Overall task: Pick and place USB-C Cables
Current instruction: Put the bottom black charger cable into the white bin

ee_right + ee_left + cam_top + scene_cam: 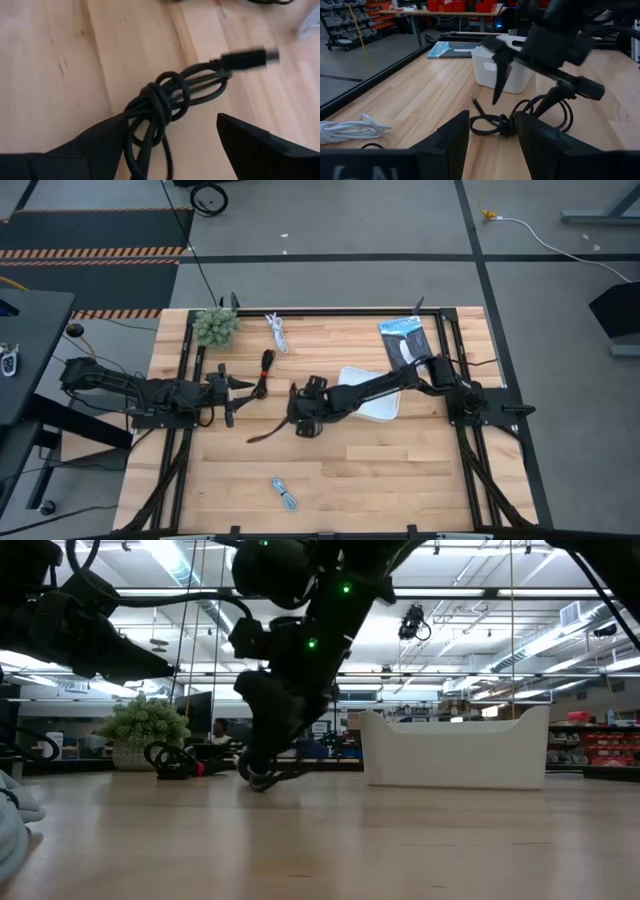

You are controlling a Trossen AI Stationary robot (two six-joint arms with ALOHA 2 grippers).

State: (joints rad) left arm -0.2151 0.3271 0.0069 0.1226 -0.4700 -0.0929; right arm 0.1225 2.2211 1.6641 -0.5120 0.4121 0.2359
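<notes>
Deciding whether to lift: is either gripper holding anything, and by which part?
Nothing is held yet. The right gripper has its jaws open astride the knotted middle of the plain black cable. The left gripper is open and empty.

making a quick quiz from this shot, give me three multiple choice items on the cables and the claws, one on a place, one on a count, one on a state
1. Where does the light blue-grey cable lie?
A. in the white tray
B. alone near the table's front edge
C. beside the plant

2. How many cable bundles show in the high view?
A. two
B. three
C. four

3. How does the right claw stand over the plain black cable?
A. open, fingers on either side of it
B. shut, far from it
C. holding the white tray

Answers:
1 B, the high view shows it by itself at the front.
2 C, white cable, black cable with red band, plain black and blue-grey.
3 A, the right wrist view shows the bundle between its spread fingers.
</notes>
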